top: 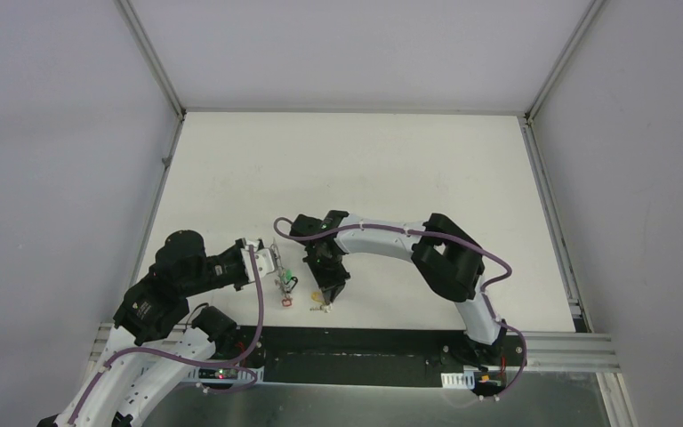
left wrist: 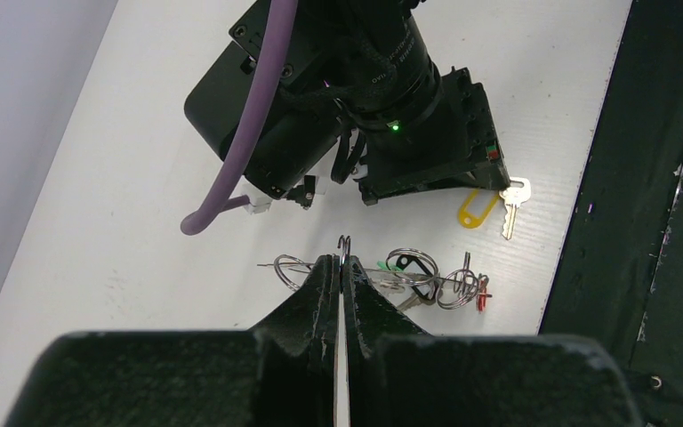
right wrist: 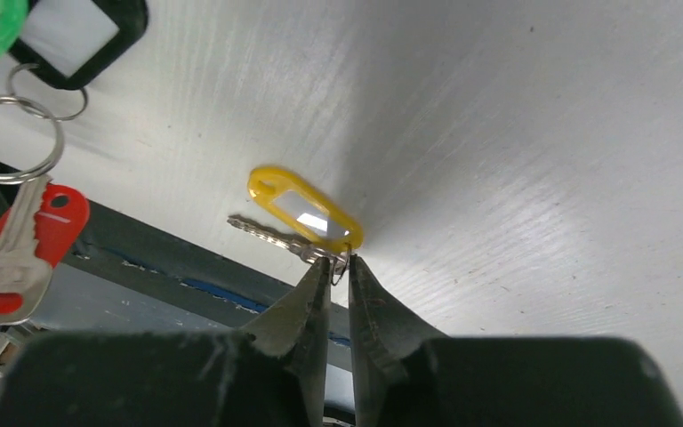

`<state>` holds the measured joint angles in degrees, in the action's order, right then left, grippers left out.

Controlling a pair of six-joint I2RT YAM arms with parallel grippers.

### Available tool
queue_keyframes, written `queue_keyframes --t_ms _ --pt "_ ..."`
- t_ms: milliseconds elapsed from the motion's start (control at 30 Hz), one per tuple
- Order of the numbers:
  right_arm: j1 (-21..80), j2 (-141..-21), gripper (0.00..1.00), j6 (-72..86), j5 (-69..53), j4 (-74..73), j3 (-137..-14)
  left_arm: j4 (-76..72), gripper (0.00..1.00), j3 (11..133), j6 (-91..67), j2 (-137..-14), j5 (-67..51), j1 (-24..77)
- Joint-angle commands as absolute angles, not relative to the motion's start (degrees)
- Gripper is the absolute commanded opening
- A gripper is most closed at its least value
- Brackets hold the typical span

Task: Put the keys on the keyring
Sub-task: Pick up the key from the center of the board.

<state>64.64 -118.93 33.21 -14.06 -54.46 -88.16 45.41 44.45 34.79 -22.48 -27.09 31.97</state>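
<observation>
- My left end effector is closed tight on the keyring. It pinches the thin wire between its fingertips and holds it up over the desk.
- In my left wrist view the keyring's wire runs sideways just past my fingers, with several small split rings strung along it.
- The green tag hangs among those rings. A red-tagged key dangles at the end nearest the dark strip along the desk's near edge.
- The black tag shows at the top left of my right wrist view, just beside the green one, with a small ring below it.
- The yellow-tagged key is not on the keyring. It lies flat on the desk near the dark strip, with its yellow tag alongside the blade.
- My right end effector is down over that key, one fingertip on either side of the tiny ring that joins key and tag.
- Its jaws are nearly together with only a sliver of gap, and I cannot tell whether they are actually pinching the ring.
- From above, both end effectors sit near each other at the front middle of the desk, the left one on the left and the hanging keys between them.
</observation>
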Motion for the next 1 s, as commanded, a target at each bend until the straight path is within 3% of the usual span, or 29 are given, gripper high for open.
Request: queue_keyframes --t_ms 0,267,533,967 --pt "64.68 -119.06 0.13 32.36 -10.90 -56.54 -90.70 43.36 0.00 45.44 35.79 -22.91 -28.18 32.60" --pt "64.75 -118.45 0.00 31.90 -10.24 -56.34 -91.36 43.45 0.00 45.44 36.00 -23.10 -28.54 32.59" --pt "63.58 -112.80 0.00 29.68 -8.46 -57.07 -90.85 43.42 0.00 45.52 36.21 -23.83 -29.51 32.61" --pt "57.24 -90.63 0.00 16.96 1.53 -49.62 -83.17 39.85 0.00 46.14 37.75 -29.90 -38.56 32.56"
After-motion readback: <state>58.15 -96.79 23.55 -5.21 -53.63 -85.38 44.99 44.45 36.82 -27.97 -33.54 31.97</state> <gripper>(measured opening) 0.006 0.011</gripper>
